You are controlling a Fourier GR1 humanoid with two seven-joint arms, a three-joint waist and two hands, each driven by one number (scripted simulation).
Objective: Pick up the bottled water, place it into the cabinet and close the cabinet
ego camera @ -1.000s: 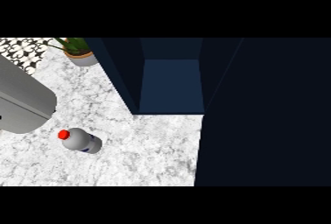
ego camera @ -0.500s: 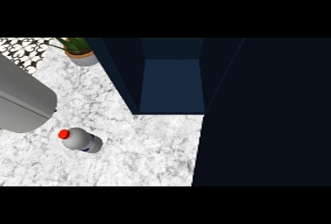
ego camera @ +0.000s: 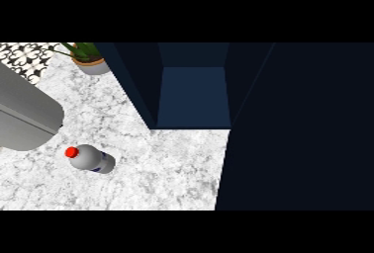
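Bottled water (ego camera: 93, 158) upright on the marble counter (ego camera: 161, 173), seven o'clock of the open cabinet (ego camera: 194, 96) — hands out of sight, state untellable.

**Marble counter, with what sits on it**

The counter (ego camera: 168, 168) is white marble with grey veining. A bottled water (ego camera: 93, 158) with a red cap stands on it near the left edge, just beside a large grey rounded object (ego camera: 25, 118) that covers the left side. At the far left corner sits a potted plant (ego camera: 89, 58) in a grey pot. The dark blue cabinet (ego camera: 191, 96) stands open along the far edge, its door (ego camera: 300, 128) covering the counter's right side.
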